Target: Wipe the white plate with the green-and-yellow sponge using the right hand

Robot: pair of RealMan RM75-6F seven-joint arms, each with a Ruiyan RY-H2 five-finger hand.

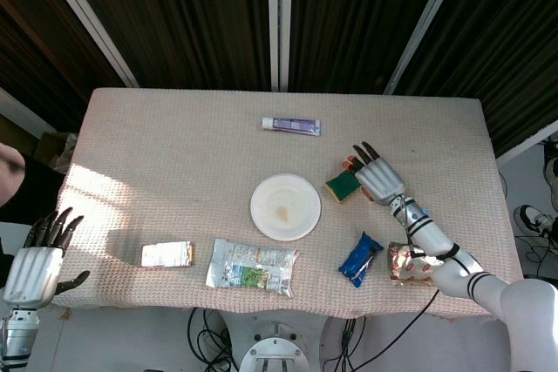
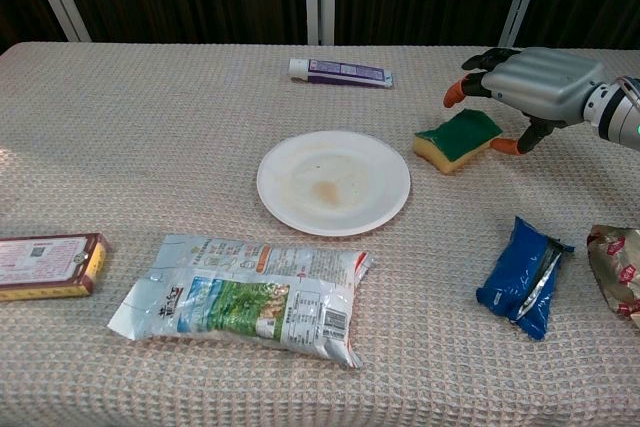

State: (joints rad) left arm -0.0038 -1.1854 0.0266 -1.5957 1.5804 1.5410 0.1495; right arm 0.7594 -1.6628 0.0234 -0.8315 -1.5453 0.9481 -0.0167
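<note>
The white plate (image 1: pixel 285 206) (image 2: pixel 333 182) lies at the table's middle with a brownish smear in its centre. Just to its right is the green-and-yellow sponge (image 1: pixel 343 186) (image 2: pixel 458 139), flat on the cloth with its green side up. My right hand (image 1: pixel 379 178) (image 2: pixel 535 82) hovers over the sponge's right side with its fingers spread and holds nothing. Its thumb tip reaches down close to the sponge's right edge. My left hand (image 1: pixel 39 263) is off the table's front left corner, fingers apart and empty, and shows only in the head view.
A toothpaste tube (image 1: pixel 291 125) (image 2: pixel 340 72) lies behind the plate. In front of the plate is a clear food packet (image 1: pixel 253 267) (image 2: pixel 245 297), with a flat box (image 1: pixel 167 254) (image 2: pixel 45 265) to its left. A red-gold packet (image 1: pixel 410 263) (image 2: pixel 615 267) lies under my right forearm, with a blue packet to its left.
</note>
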